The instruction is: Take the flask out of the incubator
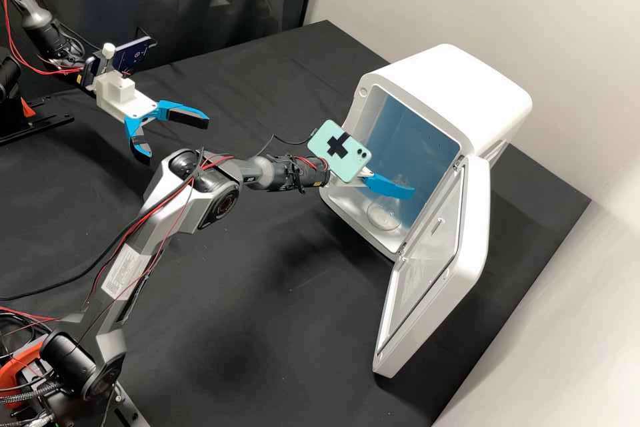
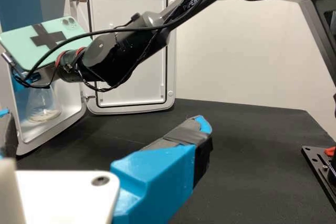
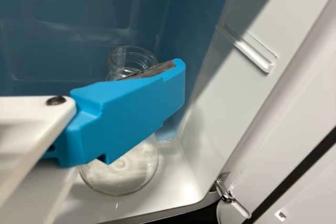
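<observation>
A clear glass flask [image 1: 385, 213] stands upright on the floor of the white incubator [image 1: 453, 90], whose door [image 1: 440, 260] hangs open toward the bench's front. My right gripper [image 1: 385, 181] is inside the chamber, open, beside the flask's neck. In the right wrist view one blue finger [image 3: 126, 114] lies across the flask [image 3: 118, 171], its grey pad beside the neck; I cannot tell if it touches. The flask [image 2: 41, 106] also shows in the left wrist view, inside the incubator [image 2: 68, 106]. My left gripper [image 1: 175, 139] hovers open over the bench's far left, holding nothing.
The right arm's forearm [image 1: 280, 172] spans the bench's middle, with a teal phone [image 1: 340, 150] mounted at its wrist. The open door [image 2: 131, 51] stands beside the chamber mouth. Black bench cloth [image 1: 280, 307] lies bare in front. Cables and arm bases crowd the left edge.
</observation>
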